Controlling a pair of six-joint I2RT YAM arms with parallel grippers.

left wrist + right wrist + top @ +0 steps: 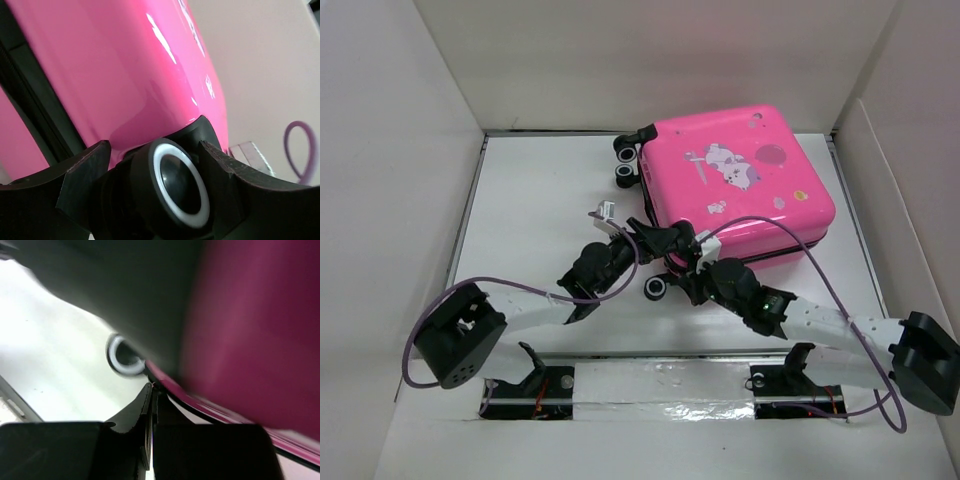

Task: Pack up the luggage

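The luggage (740, 180), a hot-pink hard-shell suitcase with a cartoon print, lies flat and closed at the back right of the table. My left gripper (658, 240) is at its near-left corner. In the left wrist view its jaws (154, 150) sit tight on both sides of a black wheel with a white ring (180, 182), under the pink shell (125, 65). My right gripper (688, 264) is beside it at the same corner. Its fingers (151, 390) are pressed together, tips against the dark zipper seam of the luggage (250, 330). Whether they pinch anything I cannot tell.
A second corner wheel (657, 288) sits on the table just below the grippers and shows in the right wrist view (125, 357). Two more wheels (625, 160) stick out at the luggage's back left. White walls (390, 200) enclose the table. Purple cables (820, 270) loop over both arms.
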